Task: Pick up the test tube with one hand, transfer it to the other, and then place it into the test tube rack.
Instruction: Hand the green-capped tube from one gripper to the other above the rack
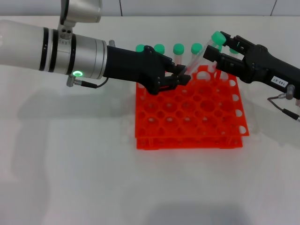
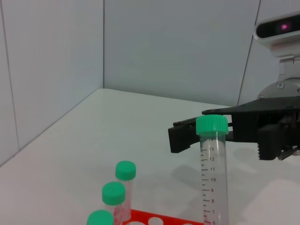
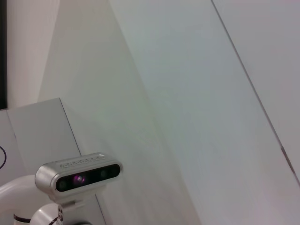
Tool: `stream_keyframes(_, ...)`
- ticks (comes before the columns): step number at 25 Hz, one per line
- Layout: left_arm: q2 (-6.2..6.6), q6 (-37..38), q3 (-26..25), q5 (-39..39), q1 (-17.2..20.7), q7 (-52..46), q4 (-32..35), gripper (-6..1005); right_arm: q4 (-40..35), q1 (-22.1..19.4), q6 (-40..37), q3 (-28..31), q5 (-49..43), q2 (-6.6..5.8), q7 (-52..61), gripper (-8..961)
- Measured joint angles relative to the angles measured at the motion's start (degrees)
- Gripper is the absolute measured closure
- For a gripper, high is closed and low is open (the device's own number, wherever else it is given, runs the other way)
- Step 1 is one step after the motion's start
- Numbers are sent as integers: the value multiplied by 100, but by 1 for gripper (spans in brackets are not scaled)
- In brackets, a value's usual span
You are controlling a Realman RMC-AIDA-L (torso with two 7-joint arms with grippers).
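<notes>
My left gripper (image 1: 182, 77), unlabelled, on the arm with the green light, is shut on the lower end of the test tube (image 1: 197, 58). It holds the tube tilted above the back of the orange-red rack (image 1: 187, 112). The green cap (image 1: 217, 38) points up towards the right. My right gripper (image 1: 214, 44), with the white label, is open, with one finger on each side of the tube just under the cap. The left wrist view shows the tube (image 2: 213, 178) upright with the right gripper (image 2: 187, 125) behind its cap. The right wrist view shows neither tube nor rack.
Several other green-capped tubes (image 1: 178, 48) stand in the rack's back row; three show in the left wrist view (image 2: 125, 171). The rack sits on a white table (image 1: 70, 164). A wall stands behind the table.
</notes>
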Motion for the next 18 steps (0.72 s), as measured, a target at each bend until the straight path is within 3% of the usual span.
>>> stream_keyframes(18,-18,12,5,1,50,40,0,678,93,19,0,-7,206,9,-151,232)
